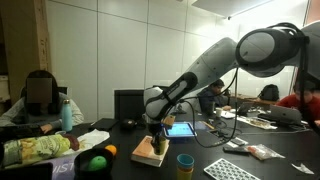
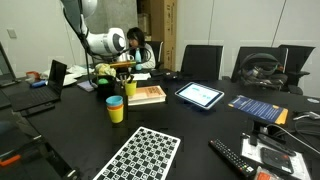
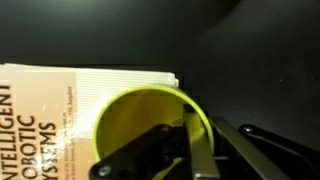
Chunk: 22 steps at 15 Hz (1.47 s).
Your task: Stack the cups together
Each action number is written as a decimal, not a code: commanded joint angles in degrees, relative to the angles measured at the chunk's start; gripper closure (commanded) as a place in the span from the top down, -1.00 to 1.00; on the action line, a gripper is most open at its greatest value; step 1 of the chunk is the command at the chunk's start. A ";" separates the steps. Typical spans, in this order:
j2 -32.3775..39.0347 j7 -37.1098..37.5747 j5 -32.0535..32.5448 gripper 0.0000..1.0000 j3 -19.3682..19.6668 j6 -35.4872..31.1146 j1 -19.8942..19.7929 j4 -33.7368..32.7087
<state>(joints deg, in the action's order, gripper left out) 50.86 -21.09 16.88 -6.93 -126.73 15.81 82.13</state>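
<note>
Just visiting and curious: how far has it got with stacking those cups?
Done: a light blue cup sits inside a yellow cup. In hand: the gripper is shut on a third cup, at the book. Left: carrying it to that stack.

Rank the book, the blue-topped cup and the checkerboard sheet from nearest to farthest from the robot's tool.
In an exterior view, from the tool holding the yellow cup:
1. book, right by it.
2. blue-topped cup, nearer the camera.
3. checkerboard sheet, nearest the camera.

A black table (image 2: 200, 132) bears a book (image 2: 149, 94), tablet (image 2: 200, 95), checkerboard (image 2: 140, 155).
</note>
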 commanded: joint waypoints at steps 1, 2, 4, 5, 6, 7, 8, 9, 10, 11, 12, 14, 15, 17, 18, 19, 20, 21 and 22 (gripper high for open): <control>-8.02 4.75 0.08 -1.00 0.27 -2.44 -1.04 11.23; -9.34 5.52 -0.54 -1.00 -0.12 -2.18 -1.47 13.23; -12.20 7.22 -1.34 -1.00 -0.68 -2.19 -1.89 17.99; -13.86 7.66 -2.04 -1.00 -1.28 -2.05 -2.20 20.59; -15.83 8.67 -1.87 -1.00 -1.37 -2.98 -2.01 23.57; -17.50 9.51 -2.03 -1.00 -1.62 -3.49 -1.95 25.90; -19.47 10.55 -2.08 -1.00 -1.75 -4.32 -1.83 28.45; -21.56 11.58 -1.82 -1.00 -1.85 -5.43 -1.65 31.00; -23.39 12.56 -1.65 -1.00 -1.98 -6.33 -1.49 33.12; -25.44 13.49 -1.43 -1.00 -2.07 -7.25 -1.33 35.36; -27.16 14.22 -1.43 -1.00 -2.23 -8.01 -1.29 37.21; -30.33 15.16 -1.28 -1.00 -2.52 -9.04 -1.26 40.50; -31.78 15.60 -1.27 -1.00 -2.68 -9.14 -1.23 41.78; -34.21 16.25 -1.12 -1.00 -2.91 -9.26 -1.20 43.85; -35.12 16.26 -1.25 -1.00 -3.08 -9.21 -1.32 44.68; -35.69 16.08 -1.31 -1.00 -3.22 -9.29 -1.46 45.38; -36.02 15.72 -1.25 -1.00 -3.34 -9.39 -1.55 45.89; -36.10 14.91 -1.47 -1.00 -3.55 -9.75 -1.77 46.24; -35.77 13.75 -2.27 -1.00 -3.90 -10.04 -2.13 46.36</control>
<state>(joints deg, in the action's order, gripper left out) 17.10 -5.95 15.40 -9.97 -134.52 14.52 125.74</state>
